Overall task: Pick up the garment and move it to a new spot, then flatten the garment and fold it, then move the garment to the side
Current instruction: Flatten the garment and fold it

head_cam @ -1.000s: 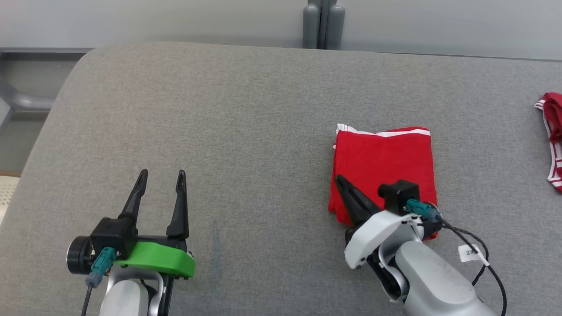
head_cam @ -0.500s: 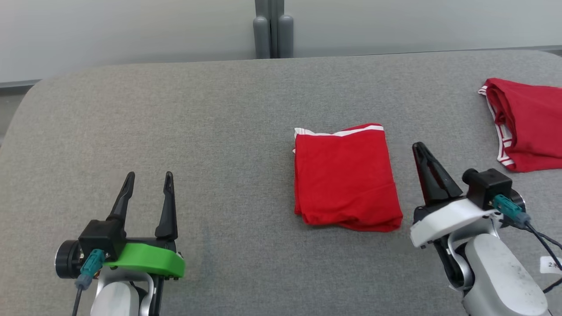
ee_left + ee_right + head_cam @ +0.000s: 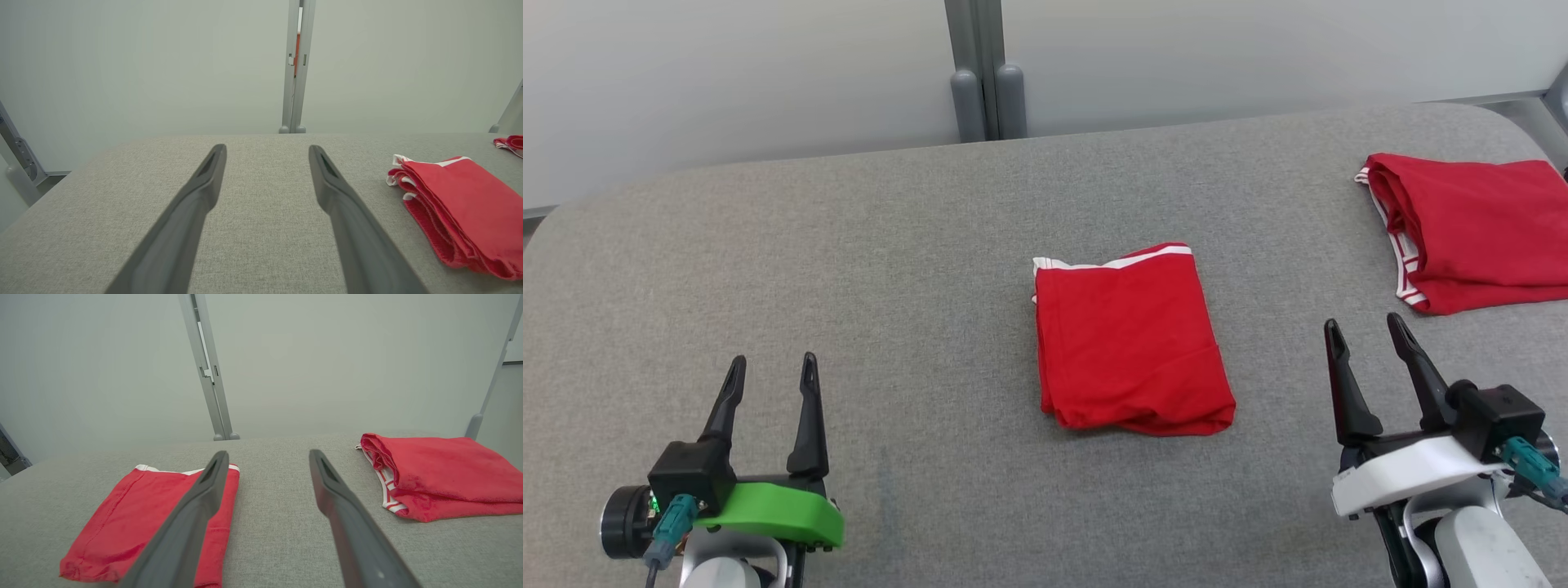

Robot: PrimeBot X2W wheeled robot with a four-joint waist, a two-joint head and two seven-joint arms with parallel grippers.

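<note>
The garment (image 3: 1127, 339), red with a white band at its far edge, lies folded into a neat rectangle in the middle of the grey padded table (image 3: 866, 245). My right gripper (image 3: 1362, 322) stands open to the right of it, apart from the cloth, with nothing between its fingers. In the right wrist view the garment (image 3: 118, 522) lies left of the open right gripper (image 3: 268, 453). My left gripper (image 3: 773, 359) is open and empty at the lower left, well away from the garment. In the left wrist view, the left gripper (image 3: 267, 148) has the garment (image 3: 461, 204) to its right.
A second red piece of clothing (image 3: 1470, 229) with red-and-white striped trim lies loosely folded at the table's far right (image 3: 441, 477). A grey post (image 3: 980, 82) stands behind the table against a pale wall. The table's rounded corners show at far left and far right.
My right gripper has come off the garment's near edge, opened, and drawn back to the right of it. The head camera has turned, so the whole picture shifted. The left gripper stays open.
</note>
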